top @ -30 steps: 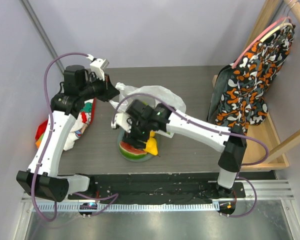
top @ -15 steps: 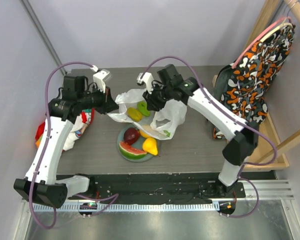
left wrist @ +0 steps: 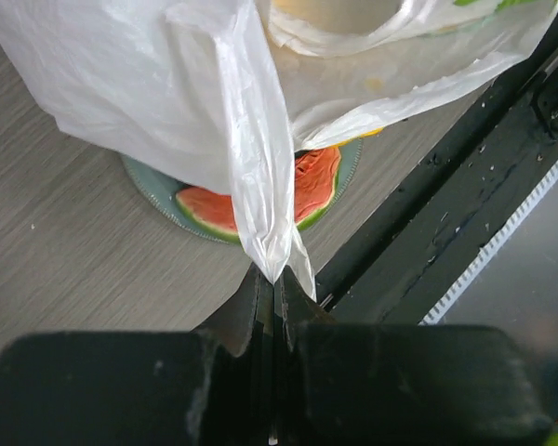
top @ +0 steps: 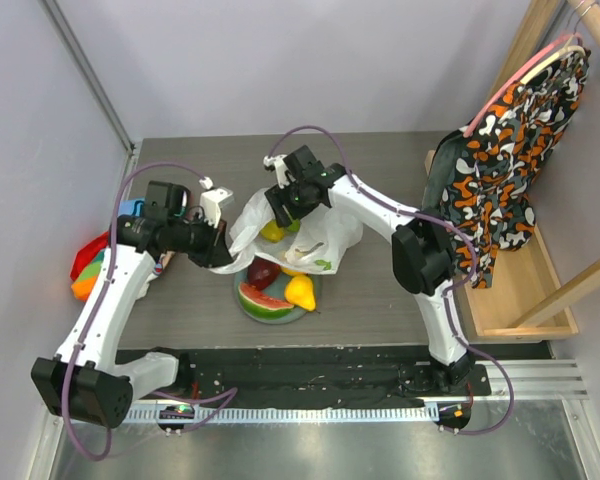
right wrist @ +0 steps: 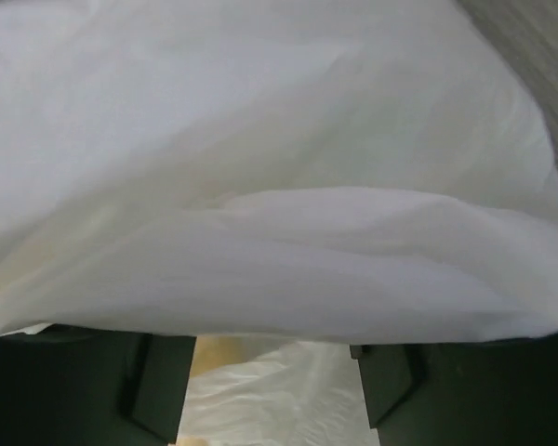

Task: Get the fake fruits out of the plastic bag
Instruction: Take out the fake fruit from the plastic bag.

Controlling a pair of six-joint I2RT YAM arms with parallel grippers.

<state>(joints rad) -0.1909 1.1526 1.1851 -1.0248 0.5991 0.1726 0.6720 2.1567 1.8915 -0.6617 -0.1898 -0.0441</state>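
While the left end effector (left wrist: 274,279) is pressed together on a narrow fold of the plastic bag (top: 325,238), with the film rising taut from its tips, the right end effector (right wrist: 272,390) has its two fingers (right wrist: 158,386) standing apart. Nothing is clamped between them, and crinkled white film fills the wrist view above them. Seen from above, the right one sits at the bag's mouth, at about 11 o'clock on the bag. It is just beside a yellow piece (top: 271,232) and a green piece (top: 294,225) that lie inside the bag. The bag sits near the middle of the desk (top: 380,290), pulled up at its 8 o'clock edge by the left end effector, and it drapes over the 12 o'clock rim of a teal plate (left wrist: 158,192). On the plate a dark red apple-like fruit (top: 263,272) lies at 10 to 11 o'clock, a watermelon slice (top: 265,300) at 6 to 7 o'clock and a yellow fruit (top: 300,292) at 3 o'clock, all close together. A colourful cloth (top: 90,265) lies at the desk's 9 o'clock edge. A patterned garment (top: 500,150) hangs at 3 o'clock.
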